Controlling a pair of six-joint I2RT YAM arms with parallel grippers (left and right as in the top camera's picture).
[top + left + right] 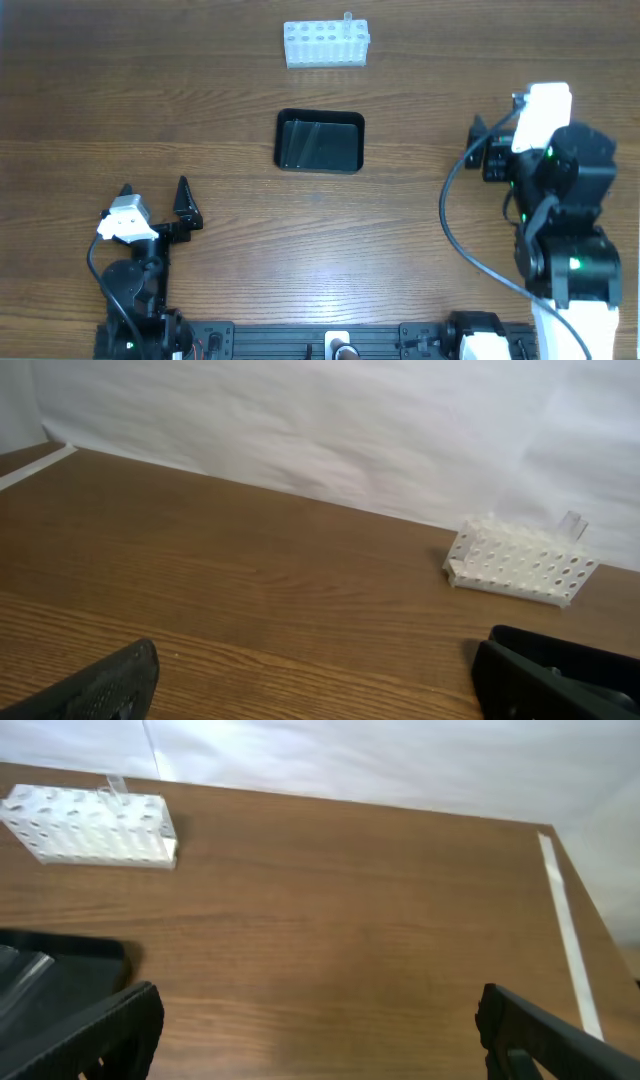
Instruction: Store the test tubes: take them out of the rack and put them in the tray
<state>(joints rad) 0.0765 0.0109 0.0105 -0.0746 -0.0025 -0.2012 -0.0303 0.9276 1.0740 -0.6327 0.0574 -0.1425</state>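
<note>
A white test tube rack [326, 45] stands at the far middle of the table, with one clear tube [348, 20] upright in its right end. Just nearer sits the black tray [281, 142], where clear tubes [312, 140] lie flat. My left gripper [156, 196] is open near the front left, far from both. In the left wrist view the rack [520, 558] and its tube [573, 525] lie well ahead of the open gripper [330, 690]. My right gripper [482, 150] is open at the right, pointing toward the tray [70, 955] and the rack [90, 825].
The brown wooden table [200, 90] is bare around the rack and tray. A white backdrop [300, 420] rises behind its far edge. A pale tape strip [565, 930] runs along the table's right side.
</note>
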